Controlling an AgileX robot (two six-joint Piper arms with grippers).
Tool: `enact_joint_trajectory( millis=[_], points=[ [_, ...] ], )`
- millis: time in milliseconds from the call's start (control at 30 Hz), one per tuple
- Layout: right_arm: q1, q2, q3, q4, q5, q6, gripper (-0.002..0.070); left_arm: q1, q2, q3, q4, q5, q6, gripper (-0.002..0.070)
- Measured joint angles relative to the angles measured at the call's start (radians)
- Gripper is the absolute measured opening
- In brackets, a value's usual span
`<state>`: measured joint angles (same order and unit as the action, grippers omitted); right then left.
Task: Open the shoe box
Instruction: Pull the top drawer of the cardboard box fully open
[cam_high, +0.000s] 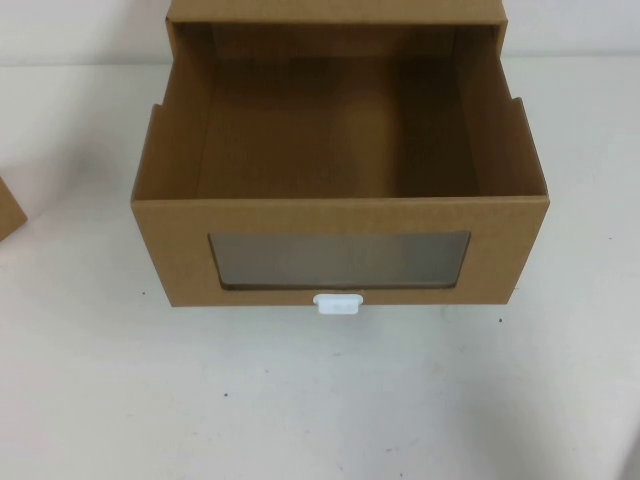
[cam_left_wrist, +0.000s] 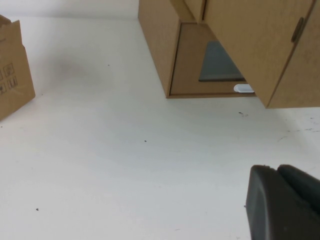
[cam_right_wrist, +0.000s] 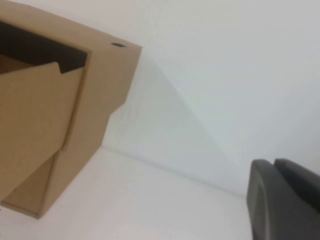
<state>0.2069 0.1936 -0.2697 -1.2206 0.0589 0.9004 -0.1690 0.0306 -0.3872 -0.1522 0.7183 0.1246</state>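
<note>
The brown cardboard shoe box (cam_high: 340, 250) stands mid-table with its drawer slid out toward me and its empty inside showing. The drawer front has a clear window (cam_high: 340, 258) and a small white pull tab (cam_high: 338, 303) at its lower edge. The outer sleeve (cam_high: 335, 10) sits behind. Neither arm appears in the high view. In the left wrist view my left gripper (cam_left_wrist: 276, 170) is shut and empty above the table, well short of the box (cam_left_wrist: 250, 40) and its tab (cam_left_wrist: 243, 88). My right gripper (cam_right_wrist: 274, 163) is shut and empty, off the box's (cam_right_wrist: 95, 100) right side.
Another cardboard box (cam_high: 8, 210) stands at the table's left edge, seen also in the left wrist view as a printed carton (cam_left_wrist: 12, 70). The white table (cam_high: 300, 400) stretches in front of the shoe box. A white wall (cam_right_wrist: 225, 75) rises behind.
</note>
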Motion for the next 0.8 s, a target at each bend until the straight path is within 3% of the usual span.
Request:
enact_joint_trajectory(
  millis=[167,300,433,700,800],
  points=[
    [-0.009,-0.002,0.000,-0.026,-0.013,0.034,-0.0018,0.000,0.000,0.000,0.000,0.000,0.000,-0.0006],
    [-0.040,-0.012,0.000,-0.338,-0.030,0.412,-0.0018,0.000,0.000,0.000,0.000,0.000,0.000,-0.0006],
    [-0.118,-0.045,0.014,-0.438,-0.083,0.559,-0.0018,0.000,0.000,0.001,0.000,0.000,0.000,-0.0006],
    [-0.309,-0.094,0.066,-0.426,-0.197,0.609,-0.0018,0.000,0.000,0.001,0.000,0.000,0.000,-0.0006],
    [-0.319,-0.094,0.074,-0.194,-0.207,0.344,-0.0018,0.000,0.000,0.001,0.000,0.000,0.000,-0.0006]
  ],
)
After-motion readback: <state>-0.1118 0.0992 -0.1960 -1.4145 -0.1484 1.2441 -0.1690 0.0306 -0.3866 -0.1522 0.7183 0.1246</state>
